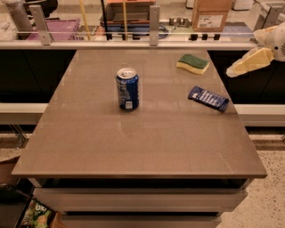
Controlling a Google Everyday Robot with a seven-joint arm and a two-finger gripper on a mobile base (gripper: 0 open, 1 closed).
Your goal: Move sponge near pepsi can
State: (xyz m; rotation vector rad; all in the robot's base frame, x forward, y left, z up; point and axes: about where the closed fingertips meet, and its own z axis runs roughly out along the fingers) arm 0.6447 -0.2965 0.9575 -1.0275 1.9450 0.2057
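Observation:
The sponge (pixel 193 63), pale yellow with a dark green top, lies flat at the far right of the brown table (pixel 133 147). The pepsi can (pixel 128 88), blue with a silver top, stands upright near the table's middle, left of the sponge. My gripper (pixel 249 63) hangs in the air past the table's right edge, to the right of the sponge and apart from it. It holds nothing that I can see.
A flat dark-blue snack wrapper (pixel 208 98) lies near the right edge, in front of the sponge. A rail with posts (pixel 153 24) runs behind the table, with boxes (pixel 211 13) and bins beyond. Floor lies to the right.

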